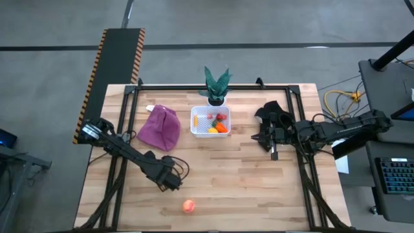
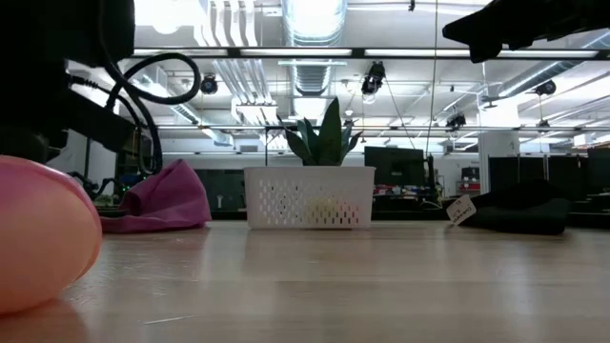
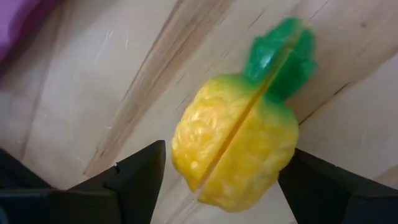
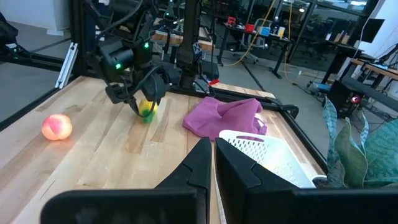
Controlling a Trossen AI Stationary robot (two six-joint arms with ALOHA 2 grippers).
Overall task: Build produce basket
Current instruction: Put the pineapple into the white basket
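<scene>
A yellow toy fruit with a green top [image 3: 236, 149] sits between the fingers of my left gripper [image 3: 224, 180], which works near the table's near-left part [image 1: 169, 181]. From the right wrist view the fruit [image 4: 147, 110] shows just below that gripper. The white mesh basket [image 1: 210, 121] stands mid-table on its base and holds an orange carrot [image 1: 222, 128], a lemon [image 1: 212, 130] and red berries [image 1: 220, 117]. A peach-pink fruit [image 1: 188, 206] lies on the table near the near edge. My right gripper [image 1: 270, 147] hovers shut, right of the basket. My left gripper has the yellow fruit's body [image 3: 186, 155] between its two open fingers, one on each side, across its width. The fingers come from above, pointing down. The fruit lies tilted between the fingers, green top [image 3: 280, 53] pointing away. Whether it is off the table I cannot tell.
A crumpled purple cloth [image 1: 160, 128] lies left of the basket and a black cloth [image 1: 270, 113] right of it. A green potted plant [image 1: 217, 84] stands just behind the basket. Bare wood stretches between my left gripper and the basket.
</scene>
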